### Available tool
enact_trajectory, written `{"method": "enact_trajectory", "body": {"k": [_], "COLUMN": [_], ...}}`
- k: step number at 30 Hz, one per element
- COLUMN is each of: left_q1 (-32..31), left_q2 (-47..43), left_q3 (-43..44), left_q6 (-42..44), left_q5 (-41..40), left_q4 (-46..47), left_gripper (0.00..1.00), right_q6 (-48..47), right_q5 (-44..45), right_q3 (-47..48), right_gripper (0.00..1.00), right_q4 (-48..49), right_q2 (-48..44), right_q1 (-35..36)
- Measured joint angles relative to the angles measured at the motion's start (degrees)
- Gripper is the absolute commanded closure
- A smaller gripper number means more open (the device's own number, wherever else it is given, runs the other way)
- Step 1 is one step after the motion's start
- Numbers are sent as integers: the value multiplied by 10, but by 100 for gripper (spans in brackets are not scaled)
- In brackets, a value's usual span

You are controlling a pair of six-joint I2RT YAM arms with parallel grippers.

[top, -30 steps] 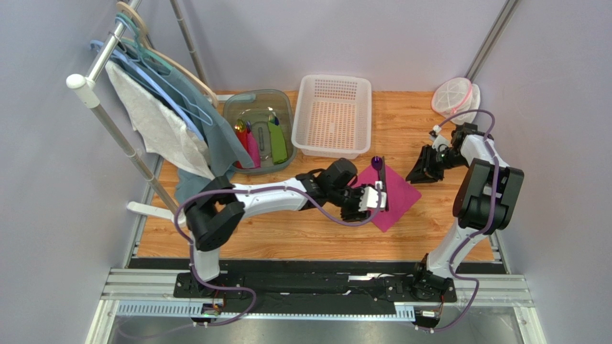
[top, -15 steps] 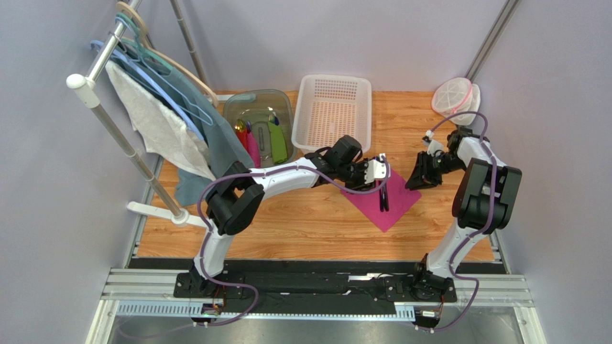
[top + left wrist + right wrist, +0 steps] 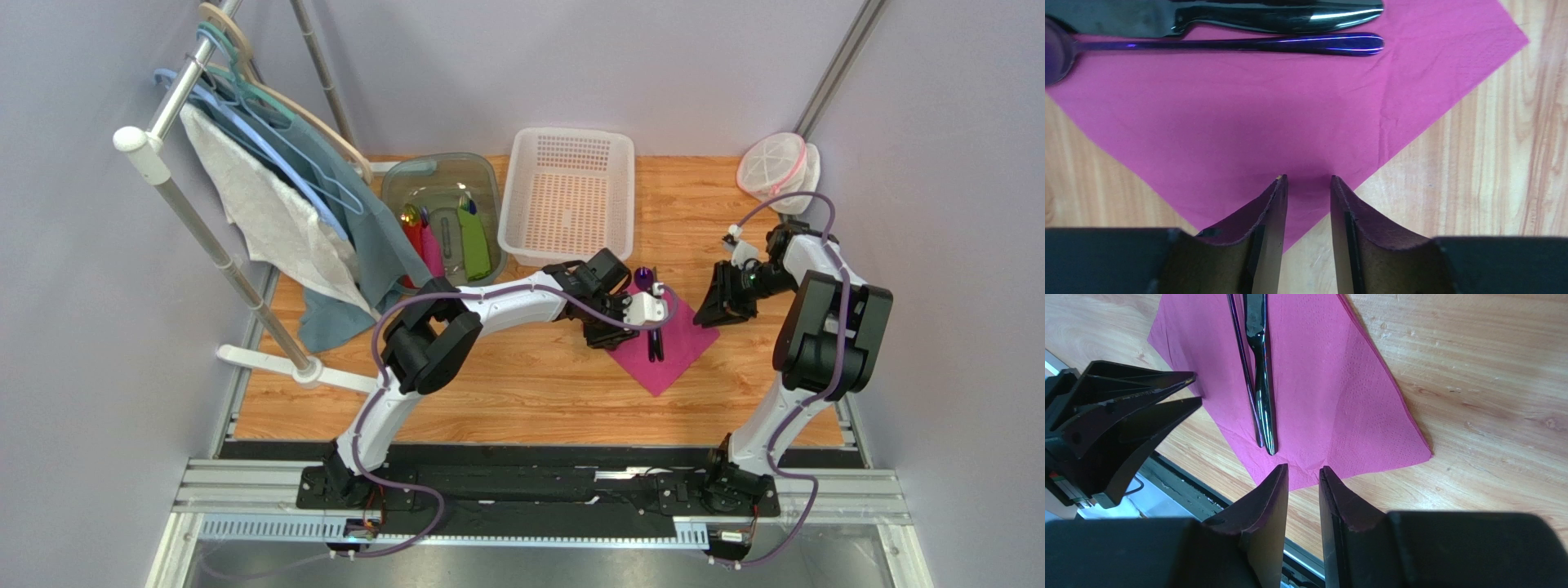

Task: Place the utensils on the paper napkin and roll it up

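Limp-looking magenta paper napkin (image 3: 1260, 122), best pinched at a corner, bears purple metal spoon (image 3: 1229, 44) and black metal knife (image 3: 1278, 13); left gripper (image 3: 1307, 184) and right gripper (image 3: 1301, 471) jaws narrowly parted, empty.

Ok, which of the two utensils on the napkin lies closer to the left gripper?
The purple spoon; the black knife lies beyond it, farther from the left gripper.

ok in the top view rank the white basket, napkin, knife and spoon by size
1. white basket
2. paper napkin
3. knife and spoon: smallest, similar length, too thin here to rank apart
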Motion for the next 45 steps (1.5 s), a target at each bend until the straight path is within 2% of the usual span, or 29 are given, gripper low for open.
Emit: {"method": "enact_trajectory", "body": {"k": [8, 17, 33, 45], "left_q1": [0, 0, 2, 2], "left_q2": [4, -24, -42, -28], "left_q3": [28, -21, -34, 41], "left_q6": [16, 36, 57, 31], "left_q5": [-18, -17, 0, -1], "left_q4": [-68, -61, -114, -120], "left_gripper": [64, 66, 66, 66], "right_q6": [-3, -9, -14, -14], "right_q5": [-4, -5, -8, -12], "right_q3": [2, 3, 3, 2], "right_gripper": [71, 71, 71, 71], "right_q4": [-10, -18, -20, -23], "right_q2": [0, 0, 0, -13], "right_q1": [-3, -3, -3, -7]}}
